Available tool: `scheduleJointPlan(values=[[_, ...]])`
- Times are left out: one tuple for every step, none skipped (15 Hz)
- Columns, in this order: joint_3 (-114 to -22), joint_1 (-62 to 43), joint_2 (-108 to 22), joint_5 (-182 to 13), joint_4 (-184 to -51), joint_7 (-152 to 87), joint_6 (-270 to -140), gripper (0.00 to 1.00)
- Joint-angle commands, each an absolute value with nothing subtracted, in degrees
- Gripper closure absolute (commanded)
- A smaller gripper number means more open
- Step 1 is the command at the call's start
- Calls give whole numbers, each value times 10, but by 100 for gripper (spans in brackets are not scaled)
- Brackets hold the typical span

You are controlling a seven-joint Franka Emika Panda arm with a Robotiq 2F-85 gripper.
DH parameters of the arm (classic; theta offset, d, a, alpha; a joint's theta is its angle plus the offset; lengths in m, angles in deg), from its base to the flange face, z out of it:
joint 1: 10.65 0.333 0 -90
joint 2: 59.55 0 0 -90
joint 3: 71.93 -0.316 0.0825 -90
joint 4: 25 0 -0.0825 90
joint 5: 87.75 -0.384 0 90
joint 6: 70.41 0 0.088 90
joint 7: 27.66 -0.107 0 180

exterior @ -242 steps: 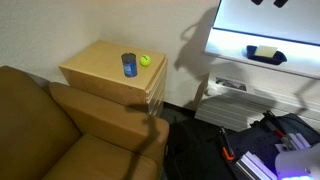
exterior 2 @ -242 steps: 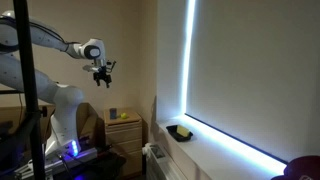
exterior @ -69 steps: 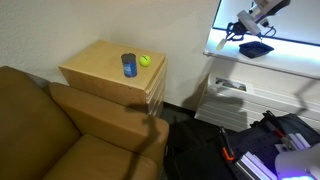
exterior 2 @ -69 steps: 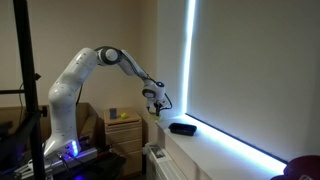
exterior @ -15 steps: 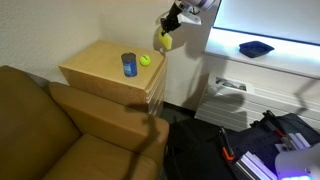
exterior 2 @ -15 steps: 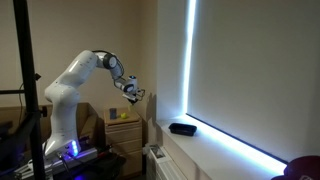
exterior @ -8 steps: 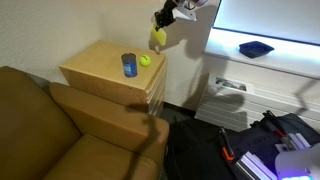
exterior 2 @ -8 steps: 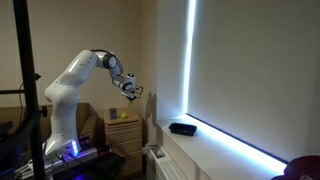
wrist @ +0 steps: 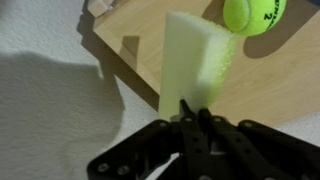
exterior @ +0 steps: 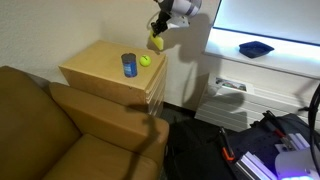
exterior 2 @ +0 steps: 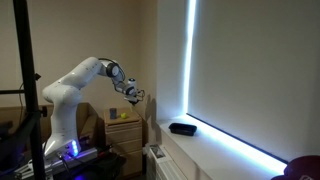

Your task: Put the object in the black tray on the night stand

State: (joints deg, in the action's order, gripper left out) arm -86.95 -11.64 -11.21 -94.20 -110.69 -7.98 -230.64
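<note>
My gripper [exterior: 159, 31] is shut on the object [exterior: 156, 43], a pale yellow-green oblong piece that hangs just below its fingers. It hovers in the air above the far right edge of the night stand [exterior: 100, 72], a tan wooden cabinet. In the wrist view the object [wrist: 195, 60] sticks out from the shut gripper [wrist: 193, 108] over the night stand top [wrist: 275, 75]. The black tray [exterior: 255, 48] lies empty on the lit window ledge, well to the right. In an exterior view the gripper [exterior 2: 131, 93] hangs above the night stand [exterior 2: 124, 127], with the tray [exterior 2: 181, 128] apart on the ledge.
A blue can [exterior: 129, 65] and a bright yellow-green ball [exterior: 145, 60] stand on the night stand top, just below and left of the gripper. A brown couch [exterior: 60, 130] adjoins the stand. A white unit [exterior: 235, 95] and dark bags [exterior: 215, 155] lie to the right.
My gripper has picked the object up from the tray on the ledge and carried it left, over the night stand's edge. Its grip is now shut.
</note>
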Motion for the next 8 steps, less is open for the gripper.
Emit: scheduleJointPlan(values=[[-862,-71,-53,-906,-1018,-93,-2281,98],[-848,-52,-44,-891,-1006,-103,-2273,98],[-848,-64,-3,-883,-941,-85,-2238,98],[-828,-48,12,-868,-921,-94,-2221,98],[-814,-37,29,-858,-892,-100,-2202,98],[-839,-50,-19,-875,-971,-98,-2242,98],[-834,-49,-5,-872,-954,-98,-2237,92],[-835,-50,-2,-872,-954,-98,-2238,92]])
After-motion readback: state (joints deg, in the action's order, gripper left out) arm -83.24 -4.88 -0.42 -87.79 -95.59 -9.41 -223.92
